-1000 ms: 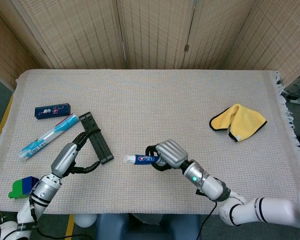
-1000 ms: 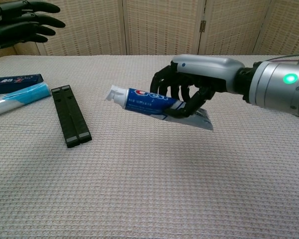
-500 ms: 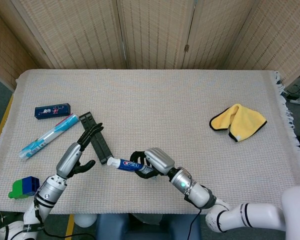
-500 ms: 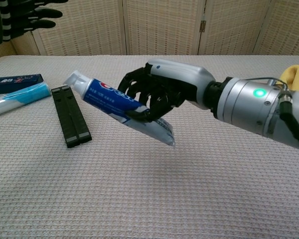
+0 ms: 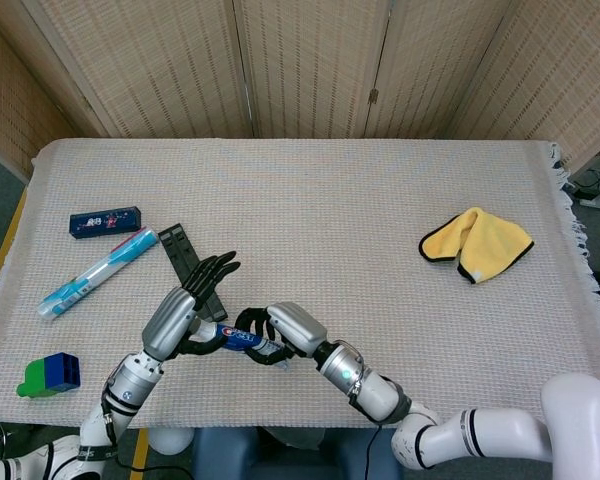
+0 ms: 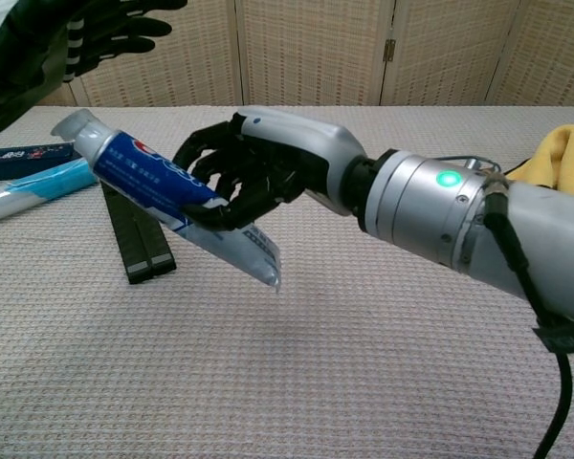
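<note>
A toothpaste tube (image 5: 238, 339) is gripped by the right hand (image 5: 285, 331), whose fingers (image 6: 220, 177) are wrapped around its middle. The tube is held up off the tabletop (image 5: 380, 200), with its cap end raised toward the left and its flat end hanging lower, as is seen in the chest view. The cap end is placed right at the left hand (image 5: 180, 315). The left hand's fingers (image 5: 212, 270) are spread apart and stretched out, and nothing is held by them. Whether the tube is touched by the left palm cannot be told.

A black folded strip (image 5: 188, 265) is found flat on the tabletop, partly hidden under the left hand. A toothbrush pack (image 5: 95, 272) is laid near it, further left, and a small dark blue box (image 5: 104, 221) is seen just beyond that. A blue and green block (image 5: 48, 375) is set near the front left corner. A yellow cloth (image 5: 477, 243) is laid well apart on the right side.
</note>
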{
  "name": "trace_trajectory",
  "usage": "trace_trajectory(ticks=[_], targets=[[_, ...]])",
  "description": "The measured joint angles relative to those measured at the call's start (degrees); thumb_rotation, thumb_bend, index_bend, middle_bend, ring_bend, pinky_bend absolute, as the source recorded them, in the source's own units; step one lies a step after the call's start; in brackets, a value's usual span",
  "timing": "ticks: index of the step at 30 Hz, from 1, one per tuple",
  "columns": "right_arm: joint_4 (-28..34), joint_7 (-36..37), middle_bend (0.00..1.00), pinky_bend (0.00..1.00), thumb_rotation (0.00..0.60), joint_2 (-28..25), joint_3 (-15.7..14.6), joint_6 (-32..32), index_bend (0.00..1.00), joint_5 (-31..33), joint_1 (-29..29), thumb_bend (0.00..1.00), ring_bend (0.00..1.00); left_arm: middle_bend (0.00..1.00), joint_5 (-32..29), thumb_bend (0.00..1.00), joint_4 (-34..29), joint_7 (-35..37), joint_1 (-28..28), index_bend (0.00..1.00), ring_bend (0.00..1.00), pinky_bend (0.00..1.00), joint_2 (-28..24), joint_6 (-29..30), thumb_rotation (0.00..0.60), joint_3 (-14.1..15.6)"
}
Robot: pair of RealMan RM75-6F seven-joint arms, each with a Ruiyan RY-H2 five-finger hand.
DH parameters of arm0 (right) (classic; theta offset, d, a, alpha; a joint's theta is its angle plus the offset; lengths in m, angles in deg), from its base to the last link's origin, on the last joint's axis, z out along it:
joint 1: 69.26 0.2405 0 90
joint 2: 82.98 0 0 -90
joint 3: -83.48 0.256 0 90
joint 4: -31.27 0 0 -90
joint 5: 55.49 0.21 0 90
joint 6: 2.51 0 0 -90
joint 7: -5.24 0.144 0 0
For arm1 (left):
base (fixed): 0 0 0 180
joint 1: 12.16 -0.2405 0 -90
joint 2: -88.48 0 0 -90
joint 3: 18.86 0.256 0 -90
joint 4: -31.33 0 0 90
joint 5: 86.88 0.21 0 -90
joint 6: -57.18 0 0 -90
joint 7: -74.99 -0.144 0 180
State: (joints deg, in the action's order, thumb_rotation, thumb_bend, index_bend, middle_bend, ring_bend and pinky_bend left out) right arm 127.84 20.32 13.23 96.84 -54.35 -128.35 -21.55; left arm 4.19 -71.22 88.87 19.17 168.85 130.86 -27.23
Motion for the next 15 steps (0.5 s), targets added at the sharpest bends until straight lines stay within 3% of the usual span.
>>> trace_trajectory(ticks=[15], targets=[[-0.03,2.5,0.59,0.64,0.6,1.21,0.94,-0.69,0.72,-0.73,-0.51,0.64,0.73,0.03,0.48,0.18,1.57,-2.07,0.63,0.05,0.0,0.0,2.0,-0.46,0.044,0.9]])
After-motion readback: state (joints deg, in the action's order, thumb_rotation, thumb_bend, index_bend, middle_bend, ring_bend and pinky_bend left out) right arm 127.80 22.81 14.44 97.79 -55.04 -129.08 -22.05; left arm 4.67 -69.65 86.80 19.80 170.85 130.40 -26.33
